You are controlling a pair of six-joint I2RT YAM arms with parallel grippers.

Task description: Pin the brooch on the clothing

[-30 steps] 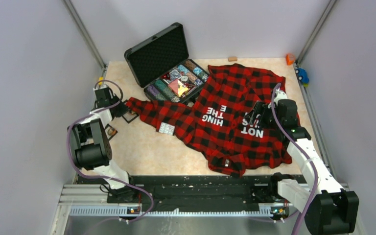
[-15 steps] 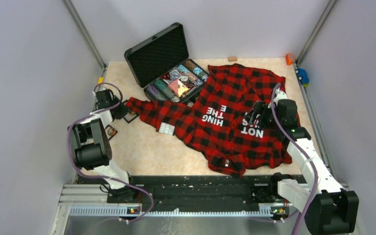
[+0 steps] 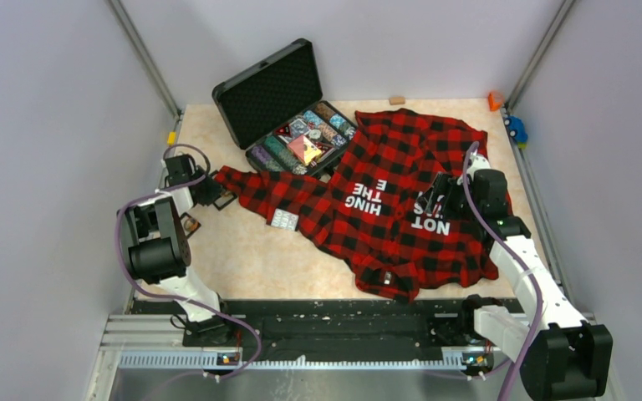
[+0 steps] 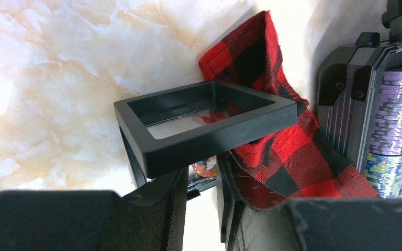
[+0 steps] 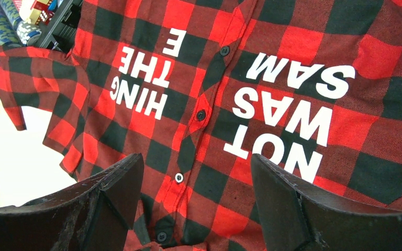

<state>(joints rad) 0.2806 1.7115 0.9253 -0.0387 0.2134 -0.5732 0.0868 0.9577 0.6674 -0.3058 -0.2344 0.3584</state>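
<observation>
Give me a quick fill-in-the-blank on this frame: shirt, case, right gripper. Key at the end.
1. The shirt is checked in red and ____.
2. The block lettering printed across it is ____.
3. The black case at the far side of the table has its lid ____.
4. The right gripper hangs over the shirt with its jaws ____.
Missing words: black; white; open; open.
</observation>
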